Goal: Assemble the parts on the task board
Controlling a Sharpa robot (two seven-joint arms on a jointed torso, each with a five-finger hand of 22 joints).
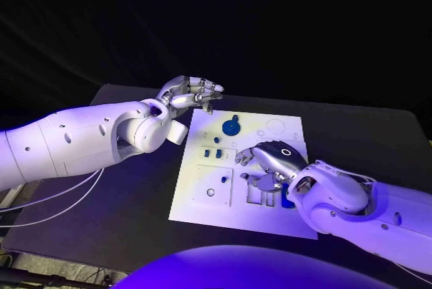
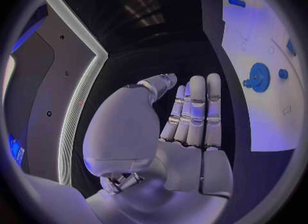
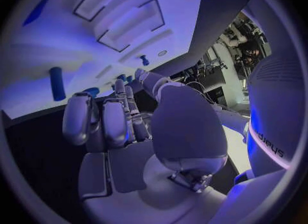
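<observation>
The white task board [image 1: 205, 208] lies in the middle of the black table. A blue gear [image 1: 231, 127] [image 2: 259, 76] sits near its far edge, with a small blue peg [image 2: 283, 73] beside it. Small blue parts [image 1: 212, 153] stand in slots left of centre. My left hand [image 1: 191, 92] [image 2: 192, 116] hovers off the board's far left corner, fingers partly bent and together, holding nothing. My right hand [image 1: 270, 161] [image 3: 122, 126] is over the board's right middle, fingertips bent down by the rectangular slots [image 1: 259, 198]; nothing shows in its grasp. A blue cylinder [image 1: 286, 196] [image 3: 57, 82] lies beside that wrist.
Black table [image 1: 126, 195] surrounds the board on all sides. White cables [image 1: 54, 205] hang under my left arm at the table's left edge. A raised square plate with a small hole [image 1: 211, 188] occupies the board's left near part.
</observation>
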